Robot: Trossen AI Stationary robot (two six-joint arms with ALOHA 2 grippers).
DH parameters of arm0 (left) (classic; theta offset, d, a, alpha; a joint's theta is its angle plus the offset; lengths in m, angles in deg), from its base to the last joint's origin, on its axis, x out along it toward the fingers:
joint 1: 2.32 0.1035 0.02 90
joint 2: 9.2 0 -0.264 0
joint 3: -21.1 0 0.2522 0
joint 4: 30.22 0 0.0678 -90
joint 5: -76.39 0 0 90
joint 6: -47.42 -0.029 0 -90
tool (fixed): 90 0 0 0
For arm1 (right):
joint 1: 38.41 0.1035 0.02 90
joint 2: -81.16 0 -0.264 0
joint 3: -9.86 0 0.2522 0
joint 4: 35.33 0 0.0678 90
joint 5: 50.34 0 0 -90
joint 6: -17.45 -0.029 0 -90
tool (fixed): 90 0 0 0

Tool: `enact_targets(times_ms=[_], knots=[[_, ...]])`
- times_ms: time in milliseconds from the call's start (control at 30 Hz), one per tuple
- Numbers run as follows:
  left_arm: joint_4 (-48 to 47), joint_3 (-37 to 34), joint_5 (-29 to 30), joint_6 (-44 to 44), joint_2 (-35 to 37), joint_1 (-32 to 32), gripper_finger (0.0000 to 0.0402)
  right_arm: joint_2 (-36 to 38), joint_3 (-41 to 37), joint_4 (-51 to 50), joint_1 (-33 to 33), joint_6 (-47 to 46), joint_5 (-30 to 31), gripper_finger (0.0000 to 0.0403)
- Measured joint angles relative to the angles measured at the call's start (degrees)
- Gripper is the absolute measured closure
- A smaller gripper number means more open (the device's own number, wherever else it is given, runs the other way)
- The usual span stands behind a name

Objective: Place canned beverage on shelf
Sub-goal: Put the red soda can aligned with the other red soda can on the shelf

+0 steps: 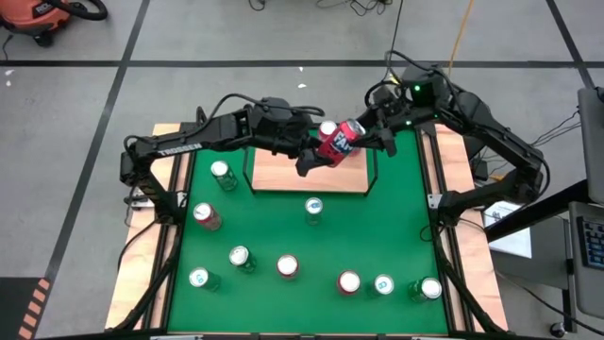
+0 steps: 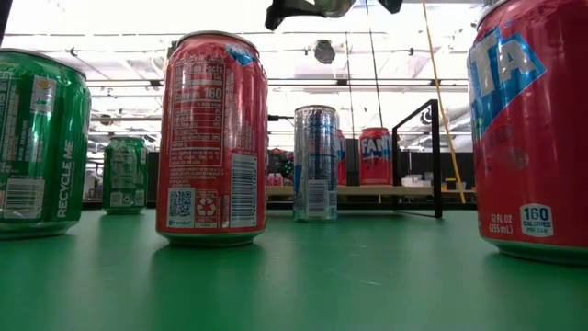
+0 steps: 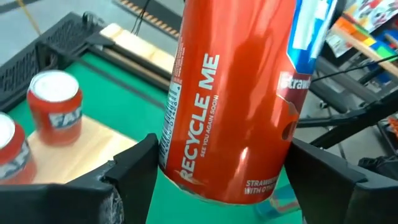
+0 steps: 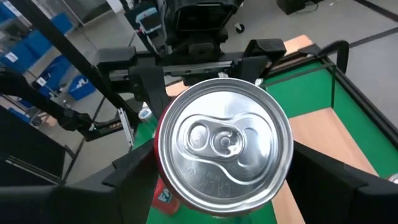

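A red Fanta can (image 1: pixel 341 142) hangs tilted in the air over the far right part of the shelf (image 1: pixel 283 176), a light-wood board with a thin black rail (image 1: pixel 370 175). My left gripper (image 1: pixel 316 151) comes at the can from the left, my right gripper (image 1: pixel 366 137) from the far right, and both are around it, the left one opening. Two more red cans (image 3: pixel 55 107) stand upright on the board, and they also show in the low view (image 2: pixel 374 156). My left gripper has the can's side wall near its bottom end (image 3: pixel 180 177) between its two fingers (image 3: pixel 134 177), which lie across the can. The can is lifted clear and tilted. My right gripper has its two fingers (image 4: pixel 140 171) on opposite sides of the can's top end, just below the rim (image 4: pixel 163 180). They run along the can, whose lid (image 4: pixel 224 146) faces the wrist. Where they touch is hidden by the lid.
Several upright cans stand on the green mat in front of the shelf: a silver-blue one (image 1: pixel 313 208) nearest it, a green one (image 1: pixel 224 175), a red one (image 1: pixel 206 215) and a row near the front edge (image 1: pixel 348 281). Pale wood strips (image 1: pixel 170 236) run along both sides.
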State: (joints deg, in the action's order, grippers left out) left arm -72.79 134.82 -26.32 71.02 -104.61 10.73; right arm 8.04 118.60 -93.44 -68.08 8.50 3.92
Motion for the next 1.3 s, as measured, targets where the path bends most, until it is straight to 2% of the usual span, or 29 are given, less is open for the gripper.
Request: enact_targets(times_ms=[267, 400, 667, 800, 1033, 1300], knots=[[-2.40, -0.11, 0.42, 0.99, 0.28, 0.26, 0.0009, -1.98, 0.02, 0.40, 0.00, 1.32, -0.16, 0.0112], [-5.24, -0.15, -0.28, 2.93, 1.80, 1.52, 0.0015, -2.83, 0.02, 0.56, 0.00, 4.00, 0.29, 0.0112], [-11.78, -0.15, -0.27, 2.57, 6.11, 4.14, 0.0018, -6.06, 0.09, -3.09, -0.28, 15.10, 6.34, 0.0112], [-13.40, -0.13, -0.09, 0.08, 7.63, 4.97, 0.0018, -8.25, 0.09, -5.15, -0.28, 17.97, 6.54, 0.0112], [-18.36, -0.22, -0.14, -3.03, 8.07, 5.56, 0.0018, -13.57, 0.11, -10.07, -0.24, 22.55, 10.53, 0.0112], [-21.69, -0.22, -0.40, -3.69, 8.04, 5.27, 0.0018, -22.40, 0.09, -10.90, -0.61, 27.35, 8.53, 0.0112]])
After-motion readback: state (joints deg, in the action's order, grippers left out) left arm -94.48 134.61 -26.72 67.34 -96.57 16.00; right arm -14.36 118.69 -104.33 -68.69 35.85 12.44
